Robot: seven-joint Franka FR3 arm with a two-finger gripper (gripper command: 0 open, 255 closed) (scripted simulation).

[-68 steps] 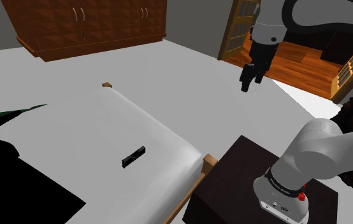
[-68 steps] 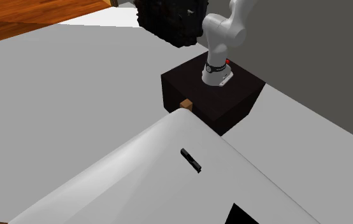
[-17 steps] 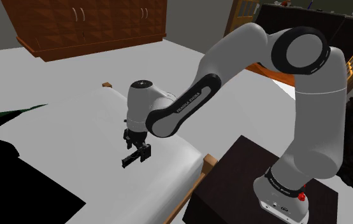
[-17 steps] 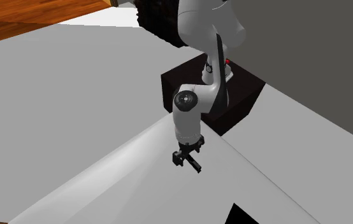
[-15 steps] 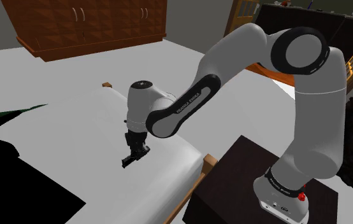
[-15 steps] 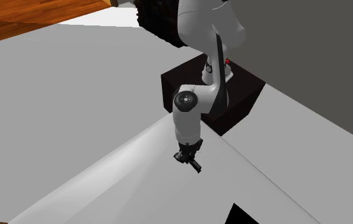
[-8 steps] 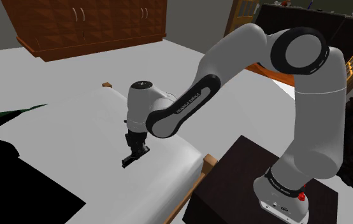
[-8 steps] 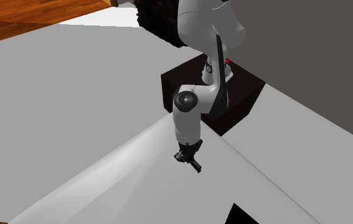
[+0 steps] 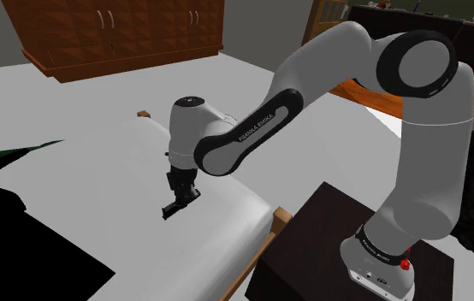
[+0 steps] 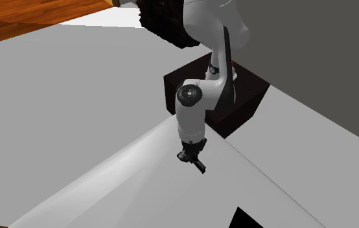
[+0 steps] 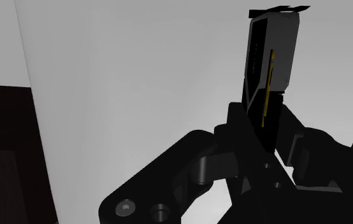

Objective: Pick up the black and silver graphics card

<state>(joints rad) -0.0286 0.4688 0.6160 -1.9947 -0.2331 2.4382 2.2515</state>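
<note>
The graphics card point(image 9: 172, 209) is a thin black slab, tilted, just over the white bed top point(image 9: 98, 171) near its edge by the stand. My black gripper point(image 9: 183, 197) points down from the white arm and is shut on the card's end. In the second exterior view the card point(image 10: 200, 167) sticks out below the gripper point(image 10: 191, 156). The wrist view shows the card point(image 11: 274, 51), black and grey with a yellow strip, reaching out beyond the gripper point(image 11: 267, 121), both fingers point(image 11: 242, 124) clasping its near end.
The dark box stand point(image 9: 312, 248) sits beside the bed's wooden corner post point(image 9: 281, 215). A brown wooden cabinet point(image 9: 124, 34) stands at the back, and wooden flooring point(image 9: 398, 90) lies beyond. A black area point(image 9: 30, 256) cuts into the bed at the shoulder view's lower left.
The fingers closed onto the card about a second ago. Since then the arm has risen a little, and the card has come up slightly with the gripper.
</note>
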